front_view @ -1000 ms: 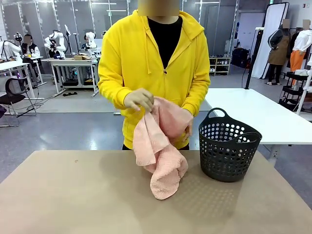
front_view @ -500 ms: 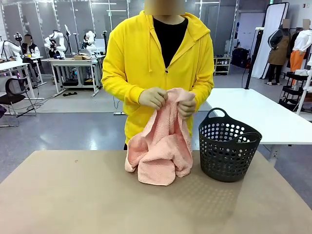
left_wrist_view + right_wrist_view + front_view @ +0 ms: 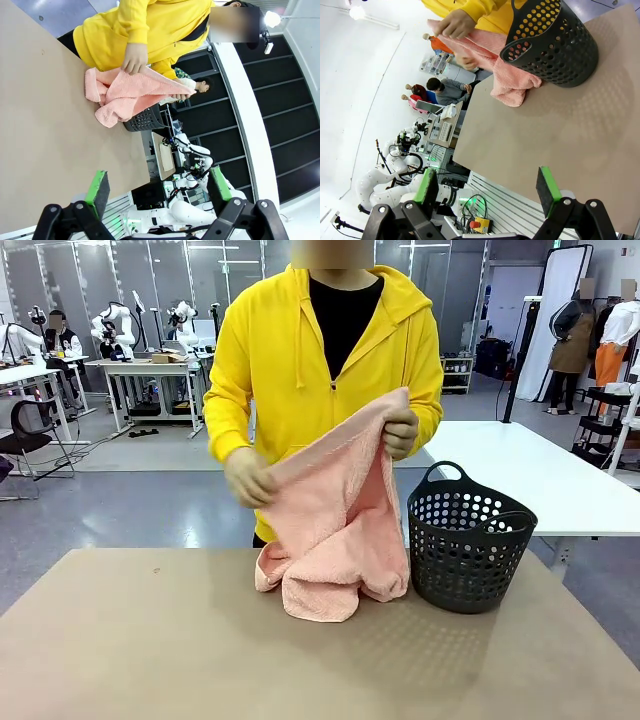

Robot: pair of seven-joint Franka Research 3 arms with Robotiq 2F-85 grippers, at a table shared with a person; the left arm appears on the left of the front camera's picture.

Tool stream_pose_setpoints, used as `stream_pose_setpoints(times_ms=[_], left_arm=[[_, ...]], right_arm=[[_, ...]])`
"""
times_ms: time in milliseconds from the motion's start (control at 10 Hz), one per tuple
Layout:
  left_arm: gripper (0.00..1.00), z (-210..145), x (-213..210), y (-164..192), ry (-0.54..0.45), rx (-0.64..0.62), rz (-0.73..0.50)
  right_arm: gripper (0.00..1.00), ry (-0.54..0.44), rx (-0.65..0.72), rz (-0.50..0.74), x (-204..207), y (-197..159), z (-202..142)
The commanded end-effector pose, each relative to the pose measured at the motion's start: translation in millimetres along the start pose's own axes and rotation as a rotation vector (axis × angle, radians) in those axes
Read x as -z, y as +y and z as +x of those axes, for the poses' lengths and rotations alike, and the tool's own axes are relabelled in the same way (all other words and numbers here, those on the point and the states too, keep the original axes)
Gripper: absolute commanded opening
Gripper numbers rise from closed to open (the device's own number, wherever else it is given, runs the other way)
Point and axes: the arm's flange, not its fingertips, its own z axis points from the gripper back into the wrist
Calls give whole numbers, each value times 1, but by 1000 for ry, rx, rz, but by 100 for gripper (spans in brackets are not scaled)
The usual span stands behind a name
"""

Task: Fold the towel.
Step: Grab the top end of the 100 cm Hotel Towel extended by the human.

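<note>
Left hand [image 3: 157, 184] spread, towel [image 3: 335, 510] hanging vertically

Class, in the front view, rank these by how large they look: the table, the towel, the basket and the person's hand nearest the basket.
1. Table
2. Towel
3. Basket, somewhat smaller than the towel
4. Hand

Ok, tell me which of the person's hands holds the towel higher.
The hand on the side of the basket: it lifts a corner of the towel to chest height, while the other hand grips the edge lower, near the waist.
</note>
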Motion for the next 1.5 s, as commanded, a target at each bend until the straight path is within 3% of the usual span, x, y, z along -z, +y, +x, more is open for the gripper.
stream_pose_setpoints(times_ms=[0, 1400], left_arm=[[100, 4, -4, -3, 10, 5, -16], [100, 4, -4, -3, 10, 5, -16]], right_arm=[[100, -5, -4, 9, -3, 2, 0], [100, -5, -4, 9, -3, 2, 0]])
